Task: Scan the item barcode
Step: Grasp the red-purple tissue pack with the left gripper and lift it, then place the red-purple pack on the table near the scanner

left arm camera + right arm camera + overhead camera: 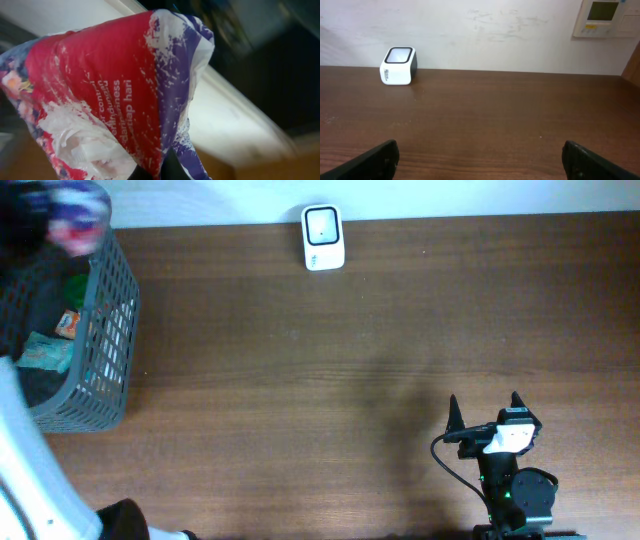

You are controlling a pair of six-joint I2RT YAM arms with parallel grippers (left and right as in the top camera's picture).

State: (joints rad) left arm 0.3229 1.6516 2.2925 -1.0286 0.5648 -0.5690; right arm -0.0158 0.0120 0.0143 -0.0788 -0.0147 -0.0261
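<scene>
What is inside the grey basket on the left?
An orange packet and a teal packet show inside the basket; the blurred red-purple packet above it hides the far end.

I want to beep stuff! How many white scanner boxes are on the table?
1. The small white box-shaped scanner with a dark window sits at the brown wooden table's far edge. None looks hidden.

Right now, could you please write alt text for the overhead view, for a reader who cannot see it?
A blurred colourful packet is at top left above a grey basket of goods on a brown wooden table. A small white scanner stands at the far edge, and the right gripper is open at lower right, holding nothing.
</scene>
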